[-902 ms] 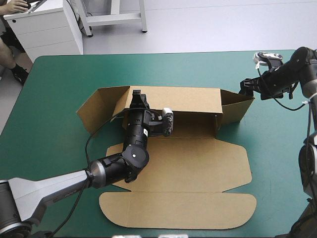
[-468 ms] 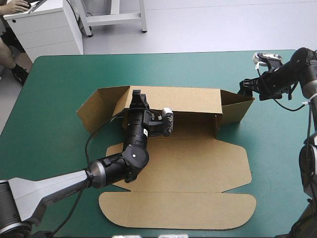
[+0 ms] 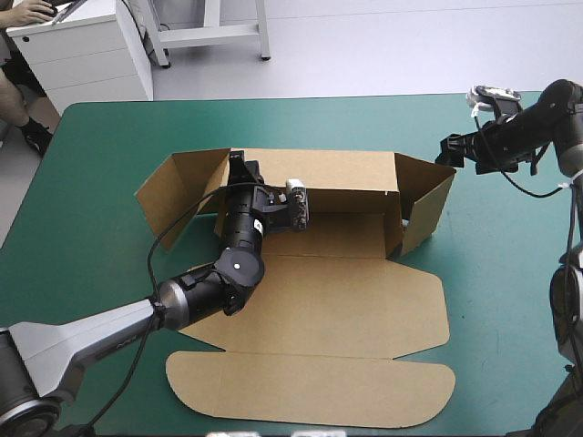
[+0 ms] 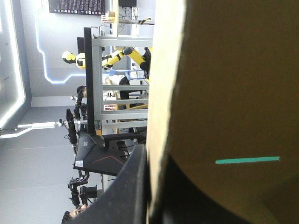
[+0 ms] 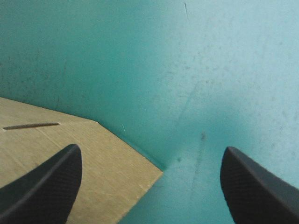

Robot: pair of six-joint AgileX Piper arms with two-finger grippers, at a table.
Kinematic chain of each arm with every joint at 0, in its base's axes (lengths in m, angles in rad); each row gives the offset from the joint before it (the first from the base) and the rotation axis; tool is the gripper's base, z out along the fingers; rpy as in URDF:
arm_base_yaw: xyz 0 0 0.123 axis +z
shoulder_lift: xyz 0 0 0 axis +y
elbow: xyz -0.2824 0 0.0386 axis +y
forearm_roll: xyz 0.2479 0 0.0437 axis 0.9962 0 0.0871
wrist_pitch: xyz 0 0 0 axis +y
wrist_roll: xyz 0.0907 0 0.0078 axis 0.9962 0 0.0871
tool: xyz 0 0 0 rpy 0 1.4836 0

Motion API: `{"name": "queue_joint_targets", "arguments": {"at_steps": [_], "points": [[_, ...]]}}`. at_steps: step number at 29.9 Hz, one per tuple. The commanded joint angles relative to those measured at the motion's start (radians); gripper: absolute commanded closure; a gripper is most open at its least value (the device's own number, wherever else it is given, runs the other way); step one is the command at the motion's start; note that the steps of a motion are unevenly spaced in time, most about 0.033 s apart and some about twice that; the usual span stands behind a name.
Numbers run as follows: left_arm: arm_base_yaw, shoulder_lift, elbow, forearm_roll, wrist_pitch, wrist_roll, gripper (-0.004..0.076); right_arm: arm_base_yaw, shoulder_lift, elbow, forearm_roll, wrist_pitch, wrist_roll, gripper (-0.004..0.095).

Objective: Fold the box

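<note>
The box (image 3: 346, 300) sits mid-table on the teal-green cover (image 3: 100, 155), its lid panels flat toward the near edge and its back wall (image 3: 351, 170) stood up. My left gripper (image 3: 240, 166) is pinched on that wall near its left end, the board sandwiched between the black fingers, and I reckon that's what props it upright. My right gripper (image 3: 449, 148) hangs spread wide and empty, just beyond the right side flap (image 3: 426, 205). Its wrist view shows the flap's corner ahead of one finger. I judge it's lined up to push that flap inward.
</note>
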Motion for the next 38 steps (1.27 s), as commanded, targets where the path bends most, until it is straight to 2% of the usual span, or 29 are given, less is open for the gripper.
{"name": "queue_joint_targets", "arguments": {"at_steps": [1,11,20,25,30,38], "points": [[0.000,-0.044,-0.046,0.105,0.023,-0.024,0.0734,-0.006,-0.063,-0.060,0.044,0.009,0.003,0.0167],[0.000,-0.044,-0.046,0.103,0.016,-0.024,0.0734,-0.006,-0.058,-0.084,0.044,-0.059,0.012,0.0167],[0.000,-0.044,-0.046,0.099,0.013,-0.024,0.0734,-0.006,-0.058,-0.086,0.041,0.018,0.014,0.0168],[0.000,-0.044,-0.046,0.099,0.013,-0.024,0.0734,-0.006,-0.063,-0.075,-0.013,0.018,0.050,0.0169],[0.000,-0.044,-0.046,0.095,0.017,-0.024,0.0734,-0.006,-0.118,0.055,-0.010,0.018,0.010,0.0169],[0.000,-0.044,-0.046,0.084,0.017,-0.024,0.0734,-0.006,-0.226,0.255,0.074,-0.009,-0.086,0.0171]]}}
